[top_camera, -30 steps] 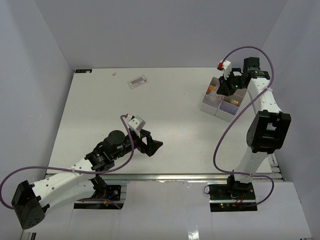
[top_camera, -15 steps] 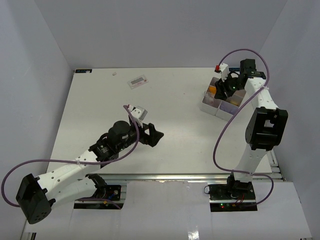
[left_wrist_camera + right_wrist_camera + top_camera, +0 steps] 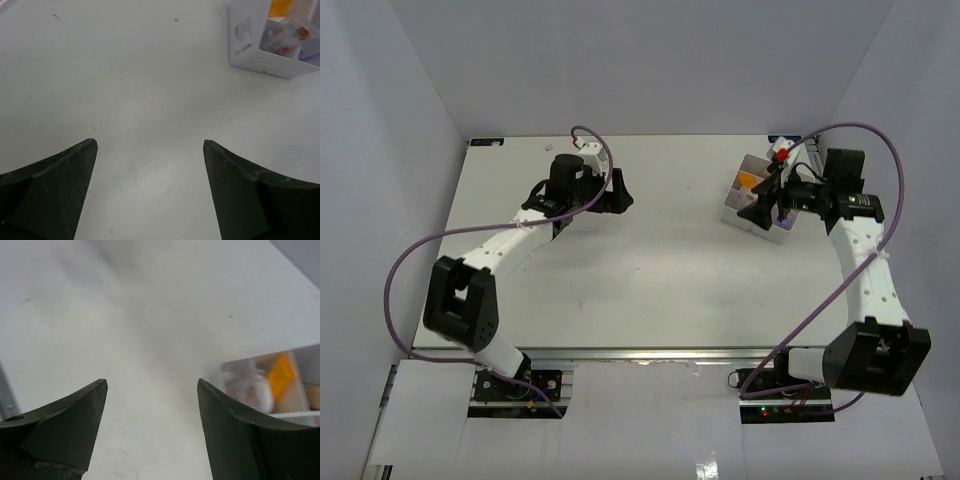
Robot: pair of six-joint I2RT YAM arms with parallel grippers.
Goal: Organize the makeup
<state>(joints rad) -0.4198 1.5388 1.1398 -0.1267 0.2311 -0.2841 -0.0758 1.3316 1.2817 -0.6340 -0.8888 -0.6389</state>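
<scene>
Some makeup lies in the white tray [image 3: 737, 203] at the back right: an orange piece [image 3: 748, 180] and a clear packet with red marks [image 3: 284, 38]; the same orange piece [image 3: 281, 371] and packet [image 3: 250, 390] show in the right wrist view. My right gripper [image 3: 753, 213] hangs open and empty just left of the tray, its jaws wide over bare table [image 3: 152, 381]. My left gripper [image 3: 622, 196] is stretched to the back middle of the table, also open with nothing between its fingers [image 3: 150, 142]. The tray [image 3: 247, 45] shows at the top right of the left wrist view.
The left arm [image 3: 510, 235] runs diagonally across the left half of the table, its purple cable [image 3: 592, 140] looping at the back edge. The right arm [image 3: 865, 250] stands along the right edge. Grey walls close the table on three sides.
The left arm swung from the front middle to the back, covering the spot where a flat packet lay. The right gripper opened, came out of the tray and now points left.
</scene>
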